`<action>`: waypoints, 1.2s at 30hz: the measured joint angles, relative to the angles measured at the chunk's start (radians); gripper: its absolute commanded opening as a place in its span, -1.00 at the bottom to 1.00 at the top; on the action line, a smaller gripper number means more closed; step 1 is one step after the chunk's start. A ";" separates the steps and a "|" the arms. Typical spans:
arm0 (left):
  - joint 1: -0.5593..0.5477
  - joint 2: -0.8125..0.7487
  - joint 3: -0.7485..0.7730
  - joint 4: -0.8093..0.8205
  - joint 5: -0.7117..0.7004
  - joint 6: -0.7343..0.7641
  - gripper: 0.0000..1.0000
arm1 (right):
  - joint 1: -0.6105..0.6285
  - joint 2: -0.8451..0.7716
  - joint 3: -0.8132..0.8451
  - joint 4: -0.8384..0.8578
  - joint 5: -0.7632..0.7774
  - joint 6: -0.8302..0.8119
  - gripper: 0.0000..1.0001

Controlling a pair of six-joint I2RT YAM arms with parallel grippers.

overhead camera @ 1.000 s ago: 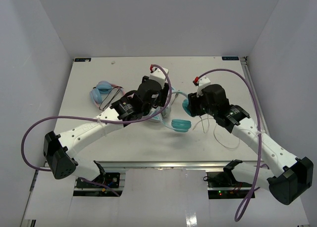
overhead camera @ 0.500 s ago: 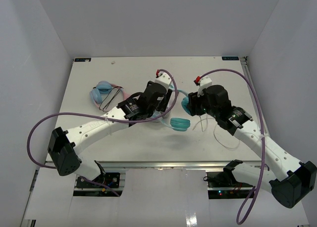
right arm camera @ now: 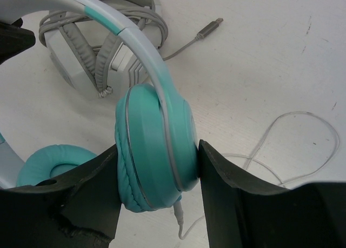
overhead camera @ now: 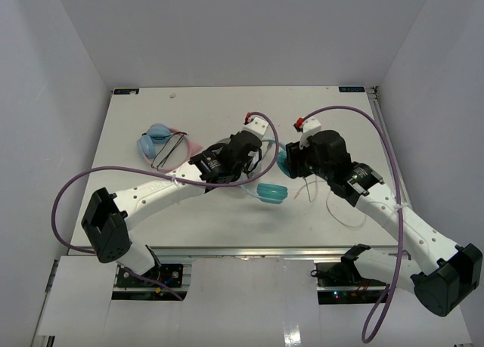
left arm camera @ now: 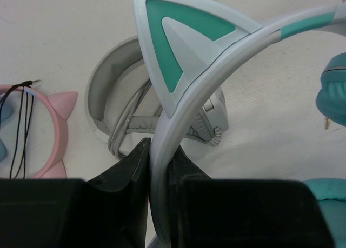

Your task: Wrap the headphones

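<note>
Teal ear cups and a pale blue headband identify the headphones (overhead camera: 271, 192), which are supported between both arms near the centre of the counter (overhead camera: 136, 113).

The left end effector (left arm camera: 159, 151) is closed tight on the headband (left arm camera: 216, 59), just below the cat-ear point. The right end effector (right arm camera: 157, 151) is clamped across one ear cup (right arm camera: 157, 145), with its jaws set wide to span it.

This two-point hold appears intended to pass the headphones from the right gripper to the left, freeing the right for the cable. The cable (right arm camera: 292, 124) lies in loose loops on the counter beside the right arm, not yet wrapped.

The grey-white headphones (left arm camera: 108, 91) lie just behind, and the pink headphones (left arm camera: 57, 129) lie further left.
</note>
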 measured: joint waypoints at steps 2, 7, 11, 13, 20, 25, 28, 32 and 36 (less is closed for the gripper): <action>0.000 0.013 0.000 -0.001 -0.009 -0.006 -1.00 | 0.000 0.023 0.000 0.000 -0.004 -0.002 -0.52; 0.000 0.035 -0.008 -0.013 -0.056 -0.044 -1.00 | 0.001 0.064 0.000 0.002 -0.027 -0.006 0.31; -0.005 0.033 -0.017 -0.036 -0.113 -0.101 -1.00 | 0.004 0.055 0.002 0.018 -0.052 -0.016 0.47; -0.007 0.021 -0.022 -0.064 -0.143 -0.134 -1.00 | 0.007 0.027 0.008 0.024 -0.066 -0.021 0.51; 0.002 -0.166 -0.031 -0.224 -0.156 -0.239 -1.00 | 0.008 -0.127 0.008 0.104 -0.237 -0.089 0.71; 0.002 -0.383 -0.022 -0.291 -0.132 -0.280 -1.00 | 0.010 -0.235 -0.088 0.180 -0.367 -0.131 0.66; 0.002 -0.473 -0.004 -0.333 -0.106 -0.287 -1.00 | 0.010 -0.291 -0.153 0.214 -0.423 -0.149 0.60; 0.002 -0.560 0.019 -0.378 -0.061 -0.290 -1.00 | 0.010 -0.342 -0.233 0.307 -0.523 -0.161 0.47; 0.002 -0.619 0.035 -0.394 -0.014 -0.292 -1.00 | 0.011 -0.343 -0.345 0.464 -0.657 -0.155 0.34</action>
